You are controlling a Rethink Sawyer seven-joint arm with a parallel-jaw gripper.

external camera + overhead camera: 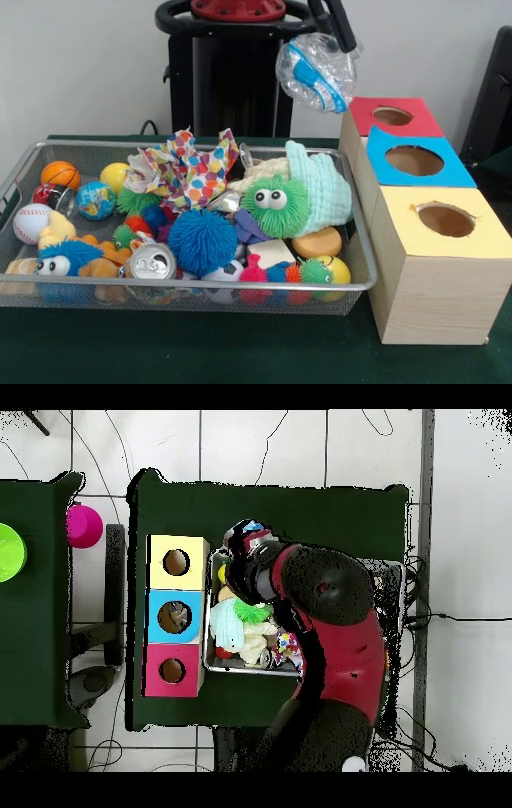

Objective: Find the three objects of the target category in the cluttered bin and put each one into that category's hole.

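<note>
Silver mesh bin (24,160), blue-topped hole (414,161), clear blue-printed bag (316,70), polka-dot paper (192,172)

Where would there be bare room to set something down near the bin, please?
Bare green tablecloth lies in front of the bin and the yellow-topped box. The bin itself is packed with toys, and the three boxes stand tight against its side.

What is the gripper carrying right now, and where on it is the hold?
The gripper holds a crumpled clear plastic bottle with a blue label, pinched at its upper right end; the rest hangs below, above the bin's front edge beside the yellow-topped box.
</note>
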